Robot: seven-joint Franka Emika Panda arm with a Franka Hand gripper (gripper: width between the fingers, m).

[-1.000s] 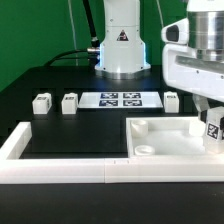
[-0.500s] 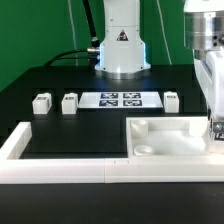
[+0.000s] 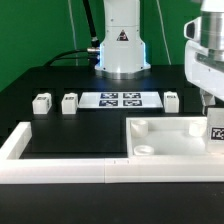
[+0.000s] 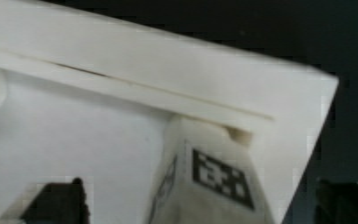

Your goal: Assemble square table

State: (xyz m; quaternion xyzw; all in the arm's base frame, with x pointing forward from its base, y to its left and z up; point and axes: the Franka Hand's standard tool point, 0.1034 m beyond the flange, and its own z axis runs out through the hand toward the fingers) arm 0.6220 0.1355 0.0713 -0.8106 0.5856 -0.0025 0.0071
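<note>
Exterior view: the table top [image 3: 170, 140] lies against the front rail [image 3: 60, 165]. Over its corner on the exterior view's right the gripper [image 3: 213, 118] hovers above a tagged leg [image 3: 215, 131] standing upright. Loose legs [image 3: 69, 101] wait beyond the top's far edge.

Wrist view: the leg [image 4: 217, 180] rises from the table top [image 4: 87, 130] between the dark fingers [image 4: 60, 200]. The gripper [image 4: 202, 205] is spread, with gaps on both sides, clasping nothing.

This looks like seating that leg, so close squarely on its flat faces, keep it plumb, and press gently while turning.
</note>
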